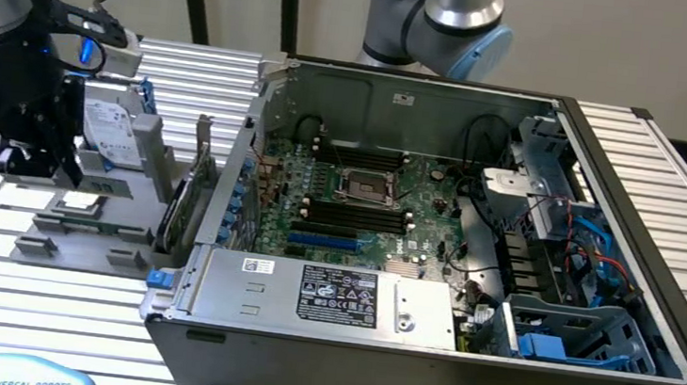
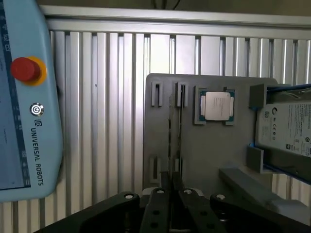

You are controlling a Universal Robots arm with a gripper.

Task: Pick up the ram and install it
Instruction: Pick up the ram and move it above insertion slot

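Observation:
One ram [image 2: 180,127] stick stands on edge in a slot of the grey holder plate [image 2: 209,150], so I see it as a thin dark line between two pairs of clips. My gripper [image 2: 172,180] hangs above the near end of that line, its fingers closed on another ram stick. In the exterior view the gripper [image 1: 37,163] hovers over the holder plate [image 1: 13,217], left of the open computer case [image 1: 429,352]. Inside the case, black memory slots [image 1: 348,214] lie on the green motherboard below the processor socket [image 1: 363,187].
The holder also carries a square silver processor chip [image 2: 217,105], a hard drive [image 2: 286,128] and a taller upright expansion card [image 1: 199,188] close to the case wall. A blue teach pendant [image 2: 24,97] with a red stop button lies on the slatted table. Another arm's base [image 1: 454,24] stands behind the case.

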